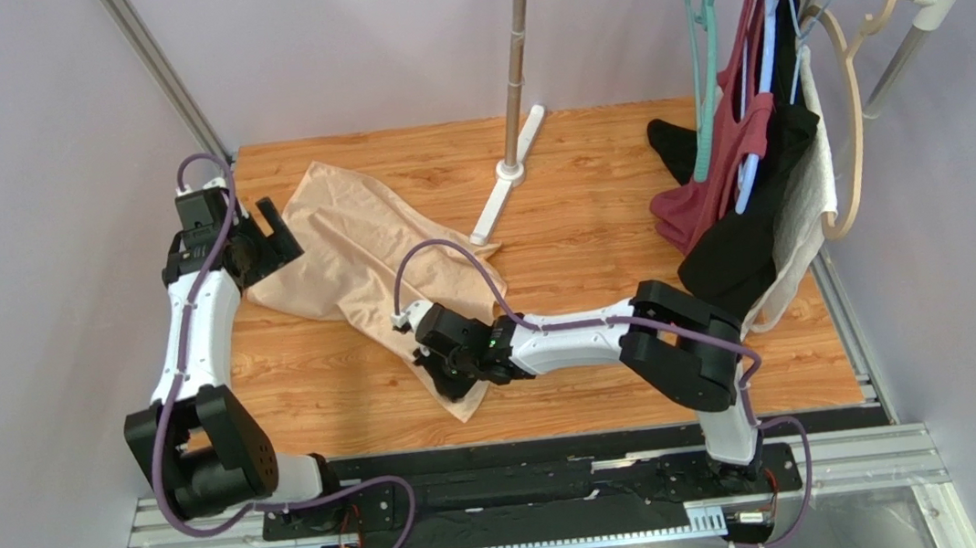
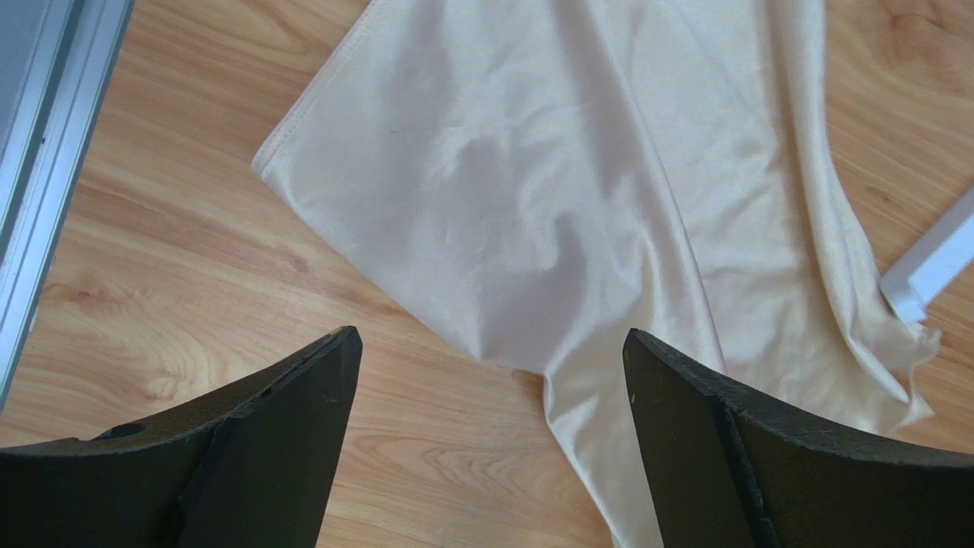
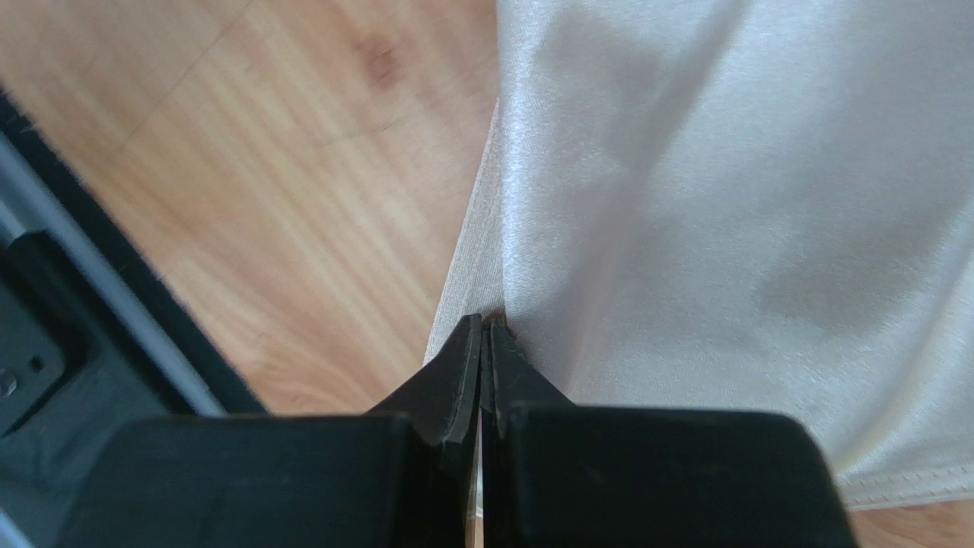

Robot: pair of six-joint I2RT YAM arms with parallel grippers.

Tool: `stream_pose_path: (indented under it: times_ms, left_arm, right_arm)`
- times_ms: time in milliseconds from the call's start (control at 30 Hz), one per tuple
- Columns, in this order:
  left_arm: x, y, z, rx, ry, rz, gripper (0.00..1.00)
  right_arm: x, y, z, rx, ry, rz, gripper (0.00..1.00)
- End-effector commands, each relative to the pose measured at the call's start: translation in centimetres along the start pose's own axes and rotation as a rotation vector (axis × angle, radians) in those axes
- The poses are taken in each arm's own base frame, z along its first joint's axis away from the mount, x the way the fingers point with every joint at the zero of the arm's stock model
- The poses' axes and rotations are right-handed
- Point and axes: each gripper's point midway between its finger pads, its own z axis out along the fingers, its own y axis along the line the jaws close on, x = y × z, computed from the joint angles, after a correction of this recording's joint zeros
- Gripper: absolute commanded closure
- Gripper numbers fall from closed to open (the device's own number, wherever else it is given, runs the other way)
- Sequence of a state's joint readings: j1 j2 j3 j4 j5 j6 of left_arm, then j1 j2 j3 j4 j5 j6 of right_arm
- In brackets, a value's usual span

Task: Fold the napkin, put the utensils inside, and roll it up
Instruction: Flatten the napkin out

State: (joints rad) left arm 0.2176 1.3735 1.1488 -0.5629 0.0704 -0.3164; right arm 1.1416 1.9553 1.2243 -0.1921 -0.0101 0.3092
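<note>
Napkin lay unfolded on your tabletop, right pincer clamped on its edge, left pincer wide apart; folding, filling, rolling lay ahead.

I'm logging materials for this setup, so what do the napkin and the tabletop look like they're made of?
Napkin: thin, soft woven fabric, peach-tan with a faint satin sheen. It drapes in loose folds and shows a stitched hem along its edge.
Tabletop: smooth, warm-toned wood or wood-look laminate. Grain lines and knots show, but the pictures cannot settle which it is.
</note>
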Motion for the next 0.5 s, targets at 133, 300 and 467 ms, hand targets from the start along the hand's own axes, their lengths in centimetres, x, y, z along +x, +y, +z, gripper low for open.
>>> stream_pose_path:
  times_ms: [133, 300, 467]
  left_arm:
    - [1.1, 2.5, 4.3, -0.064, 0.107, -0.026, 0.07]
    - [1.6, 5.6, 4.7, -0.217, 0.141, 0.012, 0.07]
    - [1.5, 8.1, 2.6, -0.351, 0.081, 0.053, 0.07]
  right_arm:
    - [3.5, 6.0, -3.6, -0.312, 0.111, -0.027, 1.00]
    - [2.7, 7.3, -4.6, -0.379, 0.094, -0.027, 1.00]
    - [-1.6, 7.8, -7.2, -0.362, -0.008, -0.041, 0.94]
